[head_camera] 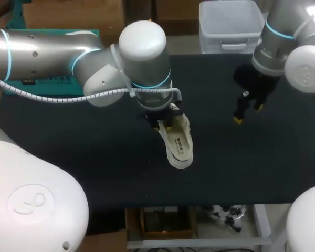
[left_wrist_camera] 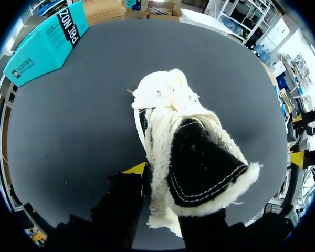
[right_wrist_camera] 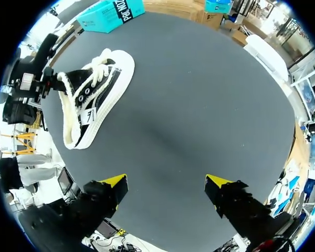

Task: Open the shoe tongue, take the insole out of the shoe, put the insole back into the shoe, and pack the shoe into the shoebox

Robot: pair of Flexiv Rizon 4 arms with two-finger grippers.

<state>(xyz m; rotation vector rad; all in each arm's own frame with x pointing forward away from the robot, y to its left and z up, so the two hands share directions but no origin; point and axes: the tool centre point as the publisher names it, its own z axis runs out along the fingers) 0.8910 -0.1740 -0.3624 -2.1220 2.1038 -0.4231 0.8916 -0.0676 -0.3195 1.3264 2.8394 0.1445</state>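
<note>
Head view: the shoe [head_camera: 177,140] is held upright over the table [head_camera: 68,142], near its middle; the left gripper [head_camera: 165,116] pinches its fleecy opening; the right gripper [head_camera: 248,114] hangs well apart, fingers spread.

Head overhead; left wrist close above shoe [left_wrist_camera: 199,163]; right wrist farther; shoe shared.

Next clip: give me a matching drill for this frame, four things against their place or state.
Things:
1 shoe
2 shoebox
3 left gripper
4 right gripper

Places or states:
A open, over bare table, apart from everything
B teal, at the table's far left
C at the shoe's opening
D mid-table, white sole, fleece lining

Pairs: 1-D, 2-B, 3-C, 4-A.
</note>
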